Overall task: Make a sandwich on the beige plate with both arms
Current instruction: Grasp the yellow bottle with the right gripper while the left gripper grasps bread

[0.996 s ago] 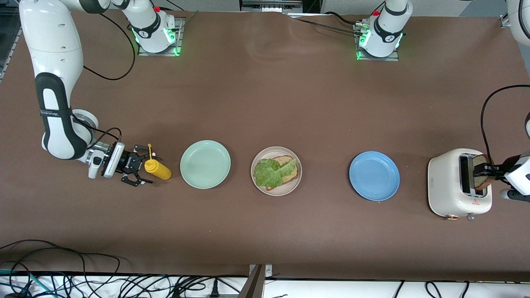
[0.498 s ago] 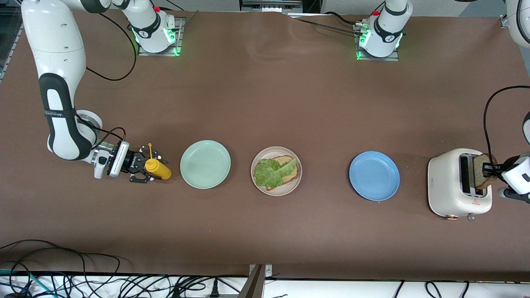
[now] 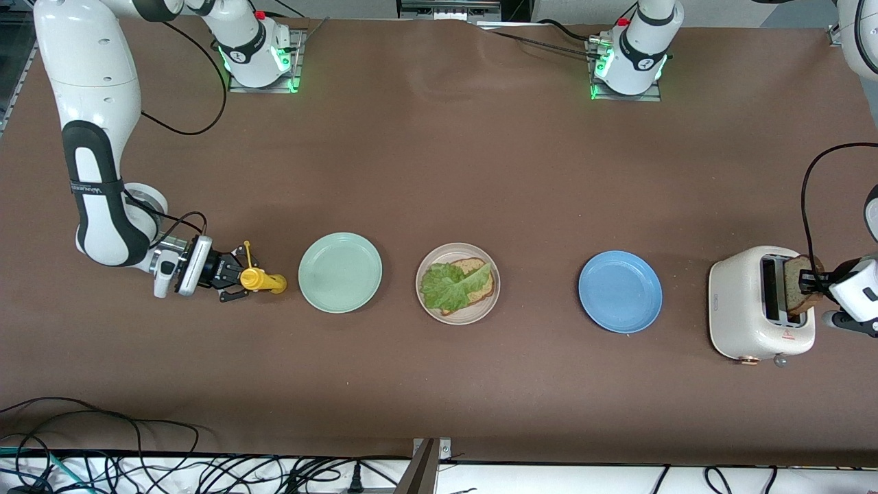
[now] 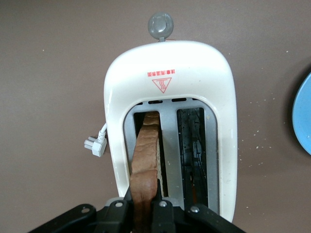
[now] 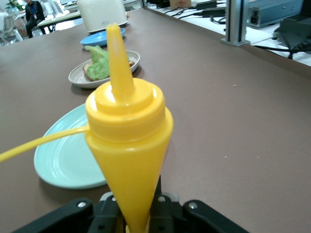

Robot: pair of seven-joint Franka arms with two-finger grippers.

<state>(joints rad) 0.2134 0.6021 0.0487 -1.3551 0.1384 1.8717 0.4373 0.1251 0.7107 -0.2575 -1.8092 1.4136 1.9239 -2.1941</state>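
At the right arm's end of the brown bench, the right gripper (image 3: 241, 279) is clenched around the base of a yellow plastic squeeze bottle with a pointed nozzle (image 3: 260, 280), which is roughly upright with its nozzle pointing up, the round mint-green plate (image 3: 340, 272) just beside it. Mid-bench sits the round beige plate (image 3: 457, 283), carrying one slice of brown wholegrain bread (image 3: 478, 273) with a ruffled green lettuce leaf (image 3: 449, 285) laid over it; the sandwich has no top slice yet. Next comes a round blue plate (image 3: 620, 291), bare. At the left arm's end stands a white two-slot toaster (image 3: 748, 305), and the left gripper (image 4: 144, 206) grips the second brown bread slice (image 4: 146, 160) on edge, partly risen from one slot. The slice's long axis runs along the slot, and the beige plate lies well apart from it, past the blue plate toward mid-bench, so the left arm is the one placed to carry it there and lay it flat.
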